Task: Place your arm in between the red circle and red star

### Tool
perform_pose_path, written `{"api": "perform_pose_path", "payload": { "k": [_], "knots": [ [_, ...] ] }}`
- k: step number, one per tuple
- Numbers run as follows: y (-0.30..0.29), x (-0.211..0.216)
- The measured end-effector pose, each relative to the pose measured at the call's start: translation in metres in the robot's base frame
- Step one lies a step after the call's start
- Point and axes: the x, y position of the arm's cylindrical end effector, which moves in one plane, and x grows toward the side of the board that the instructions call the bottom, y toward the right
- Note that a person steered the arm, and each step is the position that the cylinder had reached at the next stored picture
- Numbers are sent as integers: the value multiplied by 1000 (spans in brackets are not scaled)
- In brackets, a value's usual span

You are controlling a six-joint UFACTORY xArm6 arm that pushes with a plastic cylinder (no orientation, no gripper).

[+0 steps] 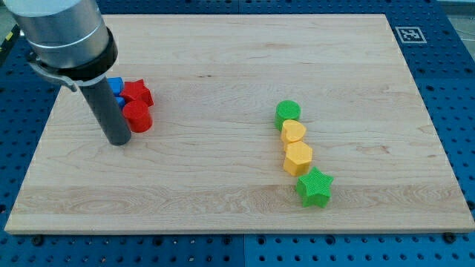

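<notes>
The red circle and the red star sit touching each other at the view's left, the star just above the circle. My tip rests on the board just left of and slightly below the red circle, close against it. The rod hides part of a blue block that sits left of the red star.
A column of blocks stands right of centre: a green circle, a yellow heart, a yellow hexagon and a green star. The wooden board lies on a blue pegboard surface.
</notes>
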Motion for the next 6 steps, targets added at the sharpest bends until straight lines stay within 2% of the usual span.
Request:
{"api": "perform_pose_path", "payload": {
  "k": [3,6],
  "knots": [
    [0,-24],
    [35,-29]
  ]
}}
